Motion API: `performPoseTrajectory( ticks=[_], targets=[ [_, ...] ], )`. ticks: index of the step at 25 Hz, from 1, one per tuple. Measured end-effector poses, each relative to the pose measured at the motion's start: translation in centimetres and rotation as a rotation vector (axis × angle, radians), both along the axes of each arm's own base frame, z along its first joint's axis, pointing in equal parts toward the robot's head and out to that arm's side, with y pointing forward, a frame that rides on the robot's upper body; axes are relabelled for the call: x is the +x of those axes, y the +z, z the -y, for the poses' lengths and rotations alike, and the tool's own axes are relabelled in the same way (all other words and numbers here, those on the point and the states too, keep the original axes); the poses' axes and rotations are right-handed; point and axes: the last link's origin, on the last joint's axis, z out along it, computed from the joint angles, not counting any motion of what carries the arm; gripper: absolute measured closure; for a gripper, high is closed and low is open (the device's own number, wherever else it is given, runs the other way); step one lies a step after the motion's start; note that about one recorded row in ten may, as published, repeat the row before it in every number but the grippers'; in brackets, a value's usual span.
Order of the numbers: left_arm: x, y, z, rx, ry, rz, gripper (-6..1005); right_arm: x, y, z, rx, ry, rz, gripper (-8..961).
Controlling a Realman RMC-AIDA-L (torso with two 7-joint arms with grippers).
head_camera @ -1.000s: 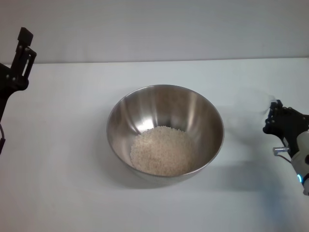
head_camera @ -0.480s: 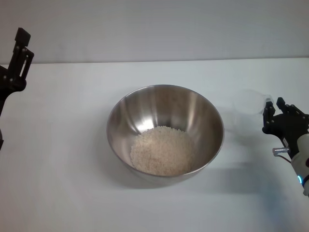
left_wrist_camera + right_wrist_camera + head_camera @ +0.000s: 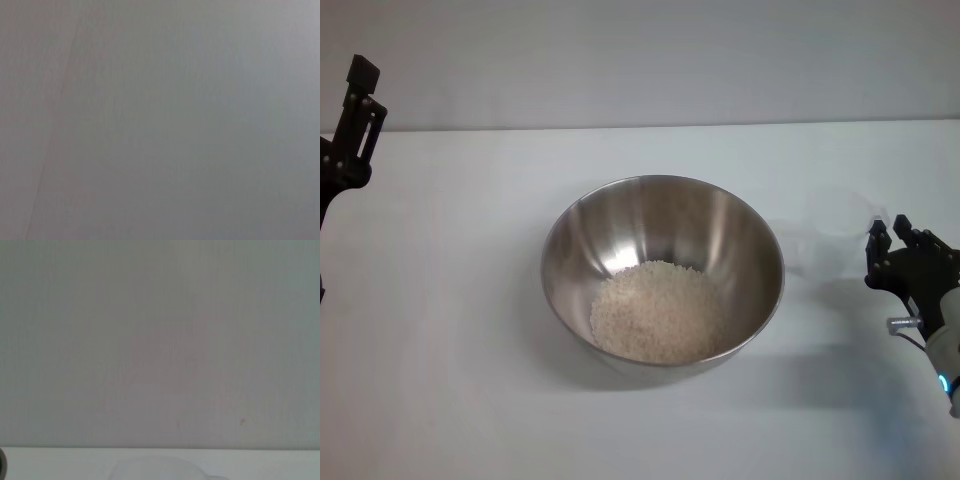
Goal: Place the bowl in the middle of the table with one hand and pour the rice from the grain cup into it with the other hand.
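Observation:
The steel bowl point(image 3: 620, 225) stands in the middle of the white table point(image 3: 450, 330). A heap of pale rice point(image 3: 658, 310) lies in its bottom. The clear grain cup point(image 3: 837, 218) stands upright on the table to the right of the bowl, and no rice shows in it. My right gripper point(image 3: 898, 242) is open just right of the cup, with a small gap between them and nothing held. In the right wrist view the cup's rim point(image 3: 157, 470) shows faintly. My left gripper point(image 3: 360, 110) is raised at the far left edge, away from the bowl.
A plain grey wall point(image 3: 640, 60) runs behind the table's far edge. White tabletop lies on all sides of the bowl. The left wrist view shows only a flat grey surface.
My right gripper has opened, let go of the grain cup and drawn back a little. The left arm has drifted slightly further left.

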Motion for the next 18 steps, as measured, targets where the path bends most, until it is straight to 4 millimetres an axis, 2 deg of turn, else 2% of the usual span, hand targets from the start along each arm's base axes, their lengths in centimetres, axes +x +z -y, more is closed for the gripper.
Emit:
performPoseTrajectory(
  ticks=[10,18],
  targets=[
    [-0.3,0.1,0.4,0.002,0.005,0.002,303,0.1,-0.5,1.6,-0.003,0.006,-0.018,720],
    [-0.8,0.1,0.8,0.007,0.016,0.001,300,-0.5,-0.5,4.4,0.053,0.059,-0.056,720]
  ],
)
